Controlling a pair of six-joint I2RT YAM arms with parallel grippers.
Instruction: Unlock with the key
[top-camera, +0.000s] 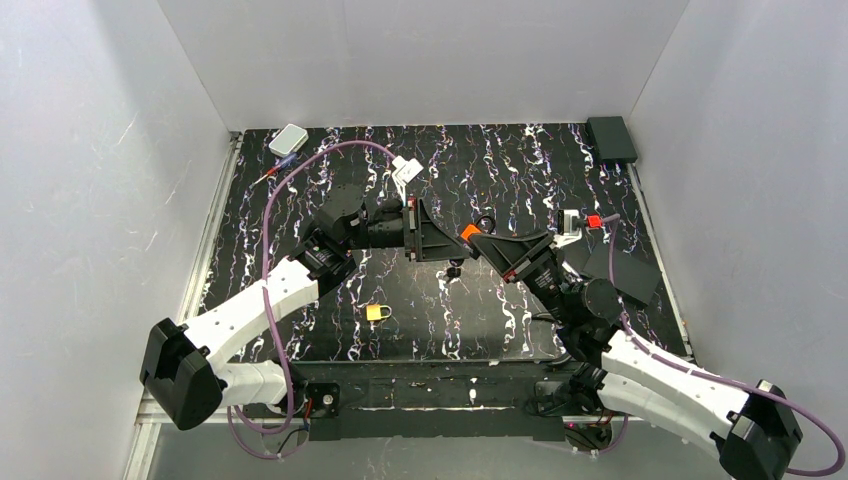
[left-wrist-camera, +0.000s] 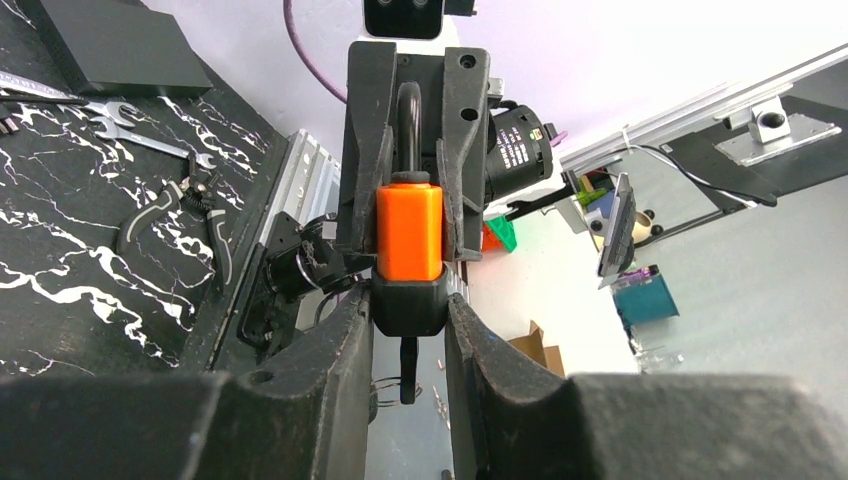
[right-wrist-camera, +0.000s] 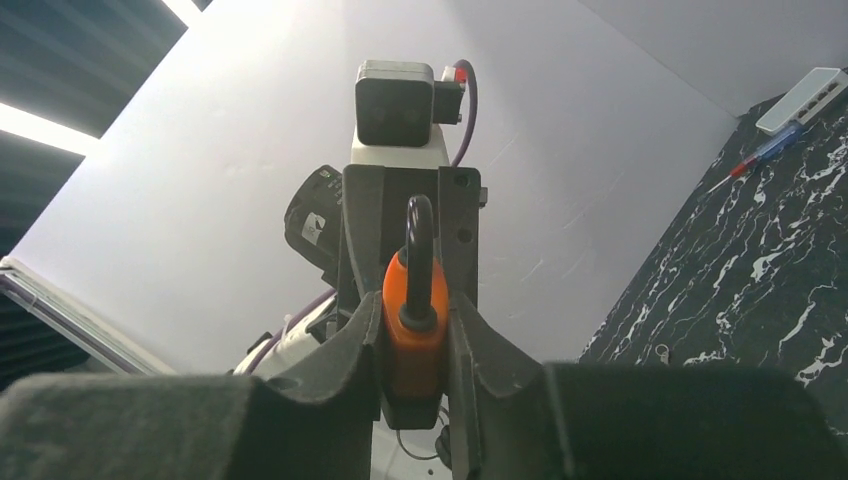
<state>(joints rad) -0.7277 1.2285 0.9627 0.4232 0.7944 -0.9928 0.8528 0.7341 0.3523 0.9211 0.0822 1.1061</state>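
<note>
Dark key (left-wrist-camera: 407, 362) under orange padlock (left-wrist-camera: 409, 232)

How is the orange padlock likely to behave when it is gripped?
The orange padlock looks rigid, unlikely to flex. Its smooth, glossy sides may slip. Compact with a dark shackle, it's probably heavy for its size.

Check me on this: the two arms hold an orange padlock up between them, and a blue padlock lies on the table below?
One slip: the one lying on the table is a yellow padlock, not blue, as the top view shows. The rest holds: the left gripper and right gripper grip the orange padlock between them.
</note>
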